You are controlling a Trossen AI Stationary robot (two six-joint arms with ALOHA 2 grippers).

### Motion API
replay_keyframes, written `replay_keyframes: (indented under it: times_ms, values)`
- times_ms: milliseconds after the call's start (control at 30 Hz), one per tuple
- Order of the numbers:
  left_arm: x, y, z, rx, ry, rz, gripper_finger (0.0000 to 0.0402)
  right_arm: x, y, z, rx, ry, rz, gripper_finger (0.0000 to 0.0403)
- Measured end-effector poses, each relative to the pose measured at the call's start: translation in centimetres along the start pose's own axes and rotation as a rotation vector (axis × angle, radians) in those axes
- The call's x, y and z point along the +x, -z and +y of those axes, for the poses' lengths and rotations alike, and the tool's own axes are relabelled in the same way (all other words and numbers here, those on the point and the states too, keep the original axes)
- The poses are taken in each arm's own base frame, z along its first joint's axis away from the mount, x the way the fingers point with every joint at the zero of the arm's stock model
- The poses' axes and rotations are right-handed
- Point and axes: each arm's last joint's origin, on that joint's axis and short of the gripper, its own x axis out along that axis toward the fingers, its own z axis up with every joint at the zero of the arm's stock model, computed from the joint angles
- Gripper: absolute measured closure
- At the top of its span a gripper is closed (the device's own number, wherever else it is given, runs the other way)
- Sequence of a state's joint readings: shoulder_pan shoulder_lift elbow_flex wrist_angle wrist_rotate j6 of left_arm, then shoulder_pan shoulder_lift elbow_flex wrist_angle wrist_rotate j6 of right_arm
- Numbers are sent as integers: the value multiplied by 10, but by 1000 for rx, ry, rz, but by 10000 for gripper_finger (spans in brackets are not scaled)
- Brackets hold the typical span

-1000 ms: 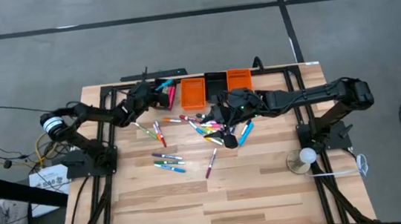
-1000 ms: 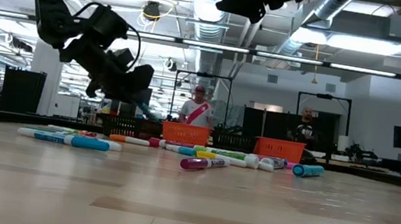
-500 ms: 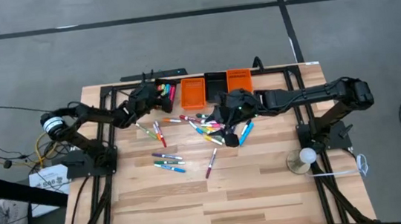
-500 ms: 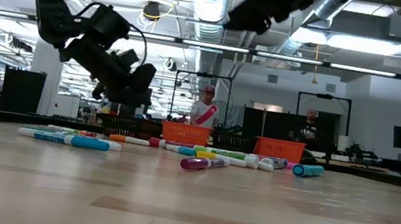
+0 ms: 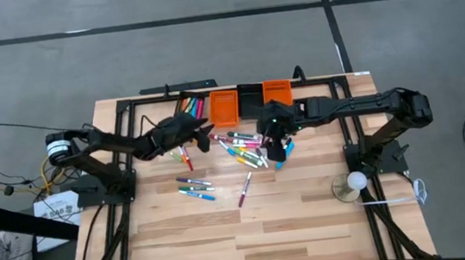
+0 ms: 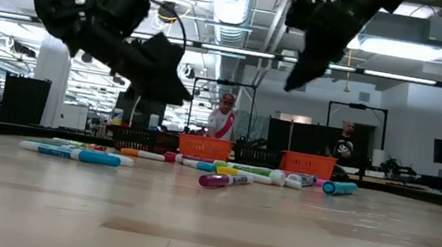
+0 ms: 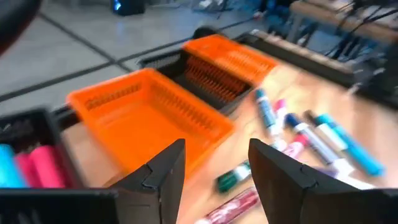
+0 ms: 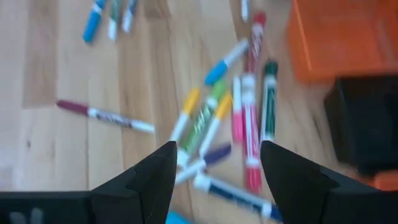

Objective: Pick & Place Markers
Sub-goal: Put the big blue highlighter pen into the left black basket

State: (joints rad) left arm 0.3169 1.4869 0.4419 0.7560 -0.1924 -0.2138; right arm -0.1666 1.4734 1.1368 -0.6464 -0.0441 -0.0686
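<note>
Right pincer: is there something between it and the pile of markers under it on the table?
Nothing visible stands in the way. The right pincer is open and empty, and hangs over the pile of markers, which lie bare on the wooden table. The orange bin is off to one side of the pile.

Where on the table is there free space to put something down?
The table's near half is bare, from the purple marker to the near edge. It is crowded at the far side: markers lie between both grippers, before the orange bins.
</note>
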Motion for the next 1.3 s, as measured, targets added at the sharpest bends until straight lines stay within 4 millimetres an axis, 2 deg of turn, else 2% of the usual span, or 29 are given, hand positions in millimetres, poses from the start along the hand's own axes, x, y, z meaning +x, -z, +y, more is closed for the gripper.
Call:
replay_keyframes:
  times_ms: [200, 400, 500, 767, 1300]
  values:
    - [-20, -21, -24, 18, 177, -89, 229, 9, 28, -8, 22, 3, 183, 197]
    - [-42, -37, -44, 25, 318, -166, 229, 29, 65, -16, -83, -14, 304, 209]
    - [-50, -41, -50, 47, 351, -195, 229, 37, 76, -19, -145, -18, 301, 215]
    - [-54, -42, -54, 64, 371, -208, 229, 49, 88, -16, -318, -41, 270, 232]
    - [-54, -42, -54, 64, 366, -204, 229, 62, 103, 3, -385, -66, 233, 248]
